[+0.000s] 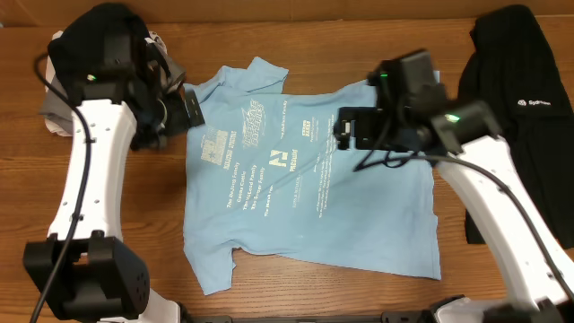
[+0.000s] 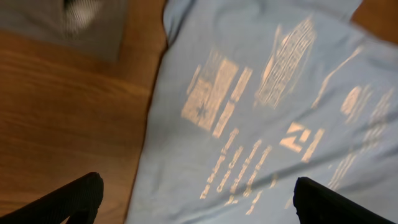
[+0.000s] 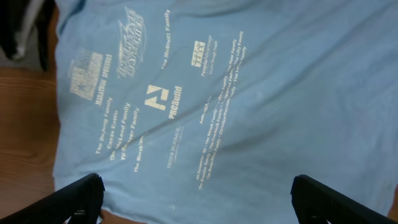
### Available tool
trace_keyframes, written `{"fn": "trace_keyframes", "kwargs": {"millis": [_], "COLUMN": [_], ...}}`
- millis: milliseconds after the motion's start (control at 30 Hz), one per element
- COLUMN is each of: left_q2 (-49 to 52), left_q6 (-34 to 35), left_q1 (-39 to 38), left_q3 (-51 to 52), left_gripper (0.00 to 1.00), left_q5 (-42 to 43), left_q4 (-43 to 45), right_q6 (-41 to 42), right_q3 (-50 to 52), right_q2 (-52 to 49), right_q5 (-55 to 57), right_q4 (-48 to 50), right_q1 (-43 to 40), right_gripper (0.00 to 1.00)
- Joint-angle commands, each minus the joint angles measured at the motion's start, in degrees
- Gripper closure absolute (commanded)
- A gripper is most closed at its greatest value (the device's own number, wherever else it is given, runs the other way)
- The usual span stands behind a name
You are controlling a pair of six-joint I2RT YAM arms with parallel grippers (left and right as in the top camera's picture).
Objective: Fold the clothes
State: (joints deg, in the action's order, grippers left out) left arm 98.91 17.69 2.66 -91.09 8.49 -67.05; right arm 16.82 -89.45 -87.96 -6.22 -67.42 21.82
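A light-blue T-shirt (image 1: 305, 206) with white print lies spread flat, print side up, in the middle of the wooden table. My left gripper (image 1: 194, 108) hovers open over its left edge; in the left wrist view the shirt (image 2: 261, 124) fills the gap between the wide-apart fingertips (image 2: 71, 202). Over the shirt's upper right part my right gripper (image 1: 341, 130) is open too, and the right wrist view shows only the blue cloth (image 3: 249, 93) between its fingertips (image 3: 336, 202). Neither gripper holds anything. A black garment (image 1: 520, 99) with a small white logo lies at the far right.
A grey and white cloth (image 1: 54, 117) lies bunched at the left under my left arm, and the left wrist view shows this grey cloth (image 2: 62, 25) at its top left. Bare wood (image 1: 134, 206) shows left of the shirt and along the front.
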Motion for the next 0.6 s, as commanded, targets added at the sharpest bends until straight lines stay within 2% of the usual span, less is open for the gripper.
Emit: {"fn": "trace_keyframes", "kwargs": {"millis": [0,167,367,500,567], "left_q2": [0.42,0.42,0.42,0.42,0.42], "left_q6": [-1.42,-3.06,-11.13,-15.93,-16.0], "left_q1": [-0.44,0.5,1.46,1.46,1.46], "left_q3": [7.26,17.38,24.74,25.68,25.68], "left_gripper": [0.0,0.01,0.04,0.1,0.1], "left_q5": [2.19,7.52,12.26,16.37,17.05], "left_q4": [1.49,7.5,14.27,14.23,13.03], "right_q6": [1.53,1.4,-2.05,-2.1,-2.14], "right_q3": [-0.2,-0.2,-0.2,-0.2,-0.2], "right_q2": [-2.36,-2.75,-2.78,-2.8,-2.82], "right_q5": [2.6,6.97,7.69,7.67,7.67], "right_q4": [1.38,1.77,1.6,1.64,1.6], "right_q1": [0.28,-1.42,-5.77,-8.2,-9.22], "right_gripper": [0.0,0.0,0.0,0.0,0.0]}}
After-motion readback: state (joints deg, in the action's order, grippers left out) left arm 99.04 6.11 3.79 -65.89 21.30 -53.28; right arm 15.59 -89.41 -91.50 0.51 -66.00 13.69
